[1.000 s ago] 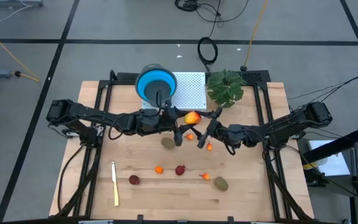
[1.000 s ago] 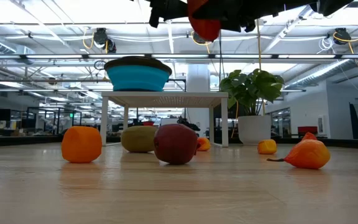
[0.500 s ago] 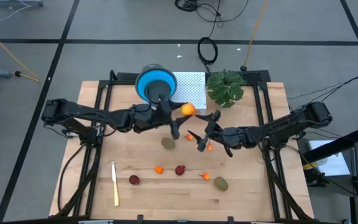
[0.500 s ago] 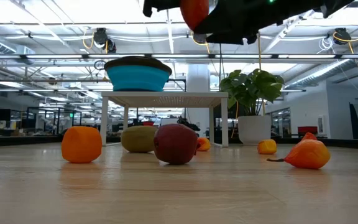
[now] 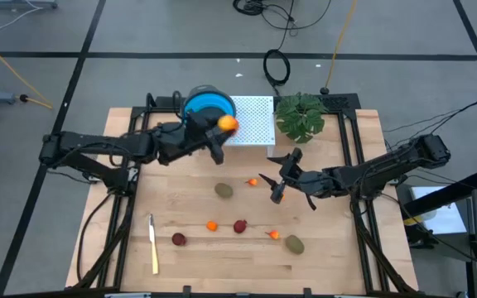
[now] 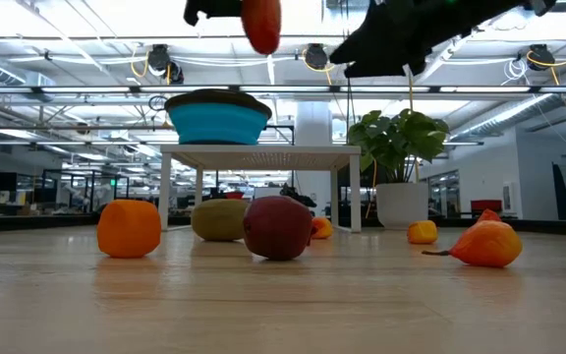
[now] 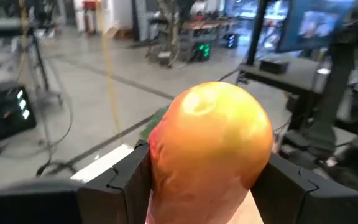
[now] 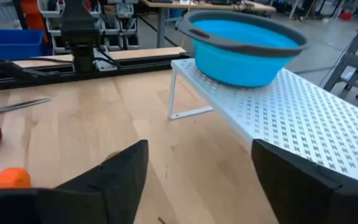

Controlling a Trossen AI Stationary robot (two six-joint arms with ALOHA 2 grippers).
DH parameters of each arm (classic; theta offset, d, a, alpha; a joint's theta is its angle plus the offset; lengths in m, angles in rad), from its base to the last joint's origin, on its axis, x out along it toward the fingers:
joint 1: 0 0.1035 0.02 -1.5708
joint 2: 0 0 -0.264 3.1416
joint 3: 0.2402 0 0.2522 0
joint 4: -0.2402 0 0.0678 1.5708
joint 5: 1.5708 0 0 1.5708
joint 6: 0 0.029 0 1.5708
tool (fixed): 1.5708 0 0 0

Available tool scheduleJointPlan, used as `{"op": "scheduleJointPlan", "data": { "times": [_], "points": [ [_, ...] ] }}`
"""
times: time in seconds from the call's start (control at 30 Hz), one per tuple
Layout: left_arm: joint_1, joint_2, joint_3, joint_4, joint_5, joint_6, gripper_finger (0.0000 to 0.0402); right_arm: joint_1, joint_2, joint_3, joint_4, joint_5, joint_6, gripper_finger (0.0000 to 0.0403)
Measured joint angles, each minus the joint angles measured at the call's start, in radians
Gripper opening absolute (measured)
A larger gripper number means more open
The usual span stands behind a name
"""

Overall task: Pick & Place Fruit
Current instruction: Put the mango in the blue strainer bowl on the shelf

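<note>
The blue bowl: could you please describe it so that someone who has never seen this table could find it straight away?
Start at the back edge of the wooden table, where a white perforated stand sits beside the leafy green plant. The blue bowl rests on top of that stand, at the end away from the plant. It is the only blue thing on the table, round with a dark grey rim.

- A blue collapsible bowl (image 5: 203,108) with a dark rim is sitting on a white perforated stand (image 5: 255,122) at the far edge of the wooden table (image 5: 180,194).
- A leafy green plant (image 5: 301,114) in a white pot is standing just beside the stand.
- A slim cream-yellow knife (image 5: 152,242) is lying flat near the table's front left corner.
- Dark cables (image 5: 277,66) are lying coiled on the grey floor beyond the table.
</note>
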Motion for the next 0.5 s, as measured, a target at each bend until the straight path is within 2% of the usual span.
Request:
{"op": "scheduleJointPlan", "data": {
  "times": [0.2,0.5],
  "points": [
    [0.062,-0.042,0.000,-0.108,0.011,-0.098,0.0220,0.003,-0.041,0.000,-0.084,0.000,0.044,0.0210],
    [0.181,-0.054,0.000,-0.127,0.166,-0.215,0.0220,0.003,-0.082,0.000,-0.145,-0.027,0.036,0.0095]
  ]
}}
